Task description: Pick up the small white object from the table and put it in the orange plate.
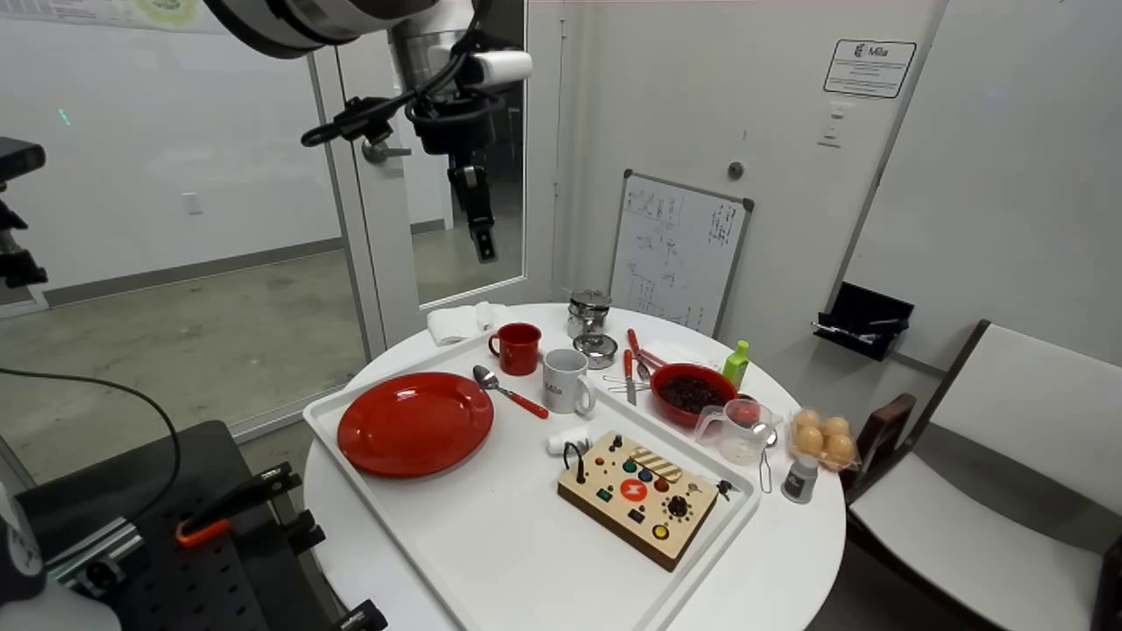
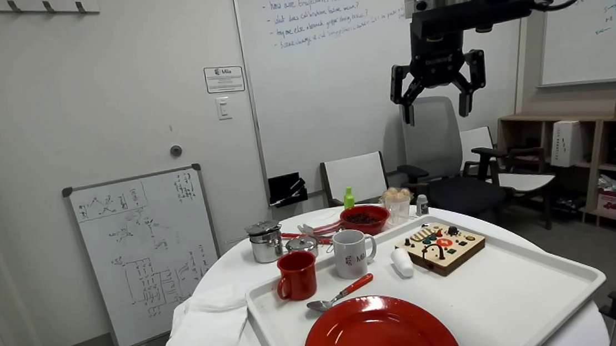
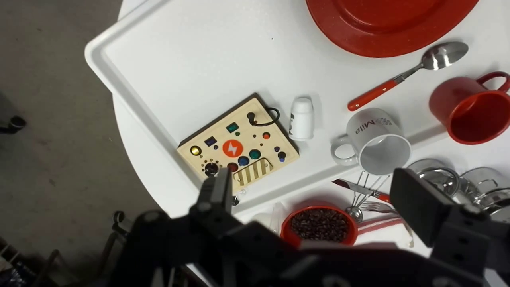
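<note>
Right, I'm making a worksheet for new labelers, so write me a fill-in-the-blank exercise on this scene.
The small white bottle lies on its ____ beside the wooden board.
The utensil between the large plate and the white mug is a ____.
The name printed on that mug is ____.
The gripper is not shut but ____.
Missing words: side; spoon; Mila; open.

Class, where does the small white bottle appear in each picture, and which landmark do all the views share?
In an exterior view: white bottle, near the centre, below mid-height.
In an exterior view: white bottle, right of centre, lower half.
In the wrist view: white bottle, right of centre, just above mid-height.
Shared landmark: the tan button board, beside the white bottle in every view.
</note>
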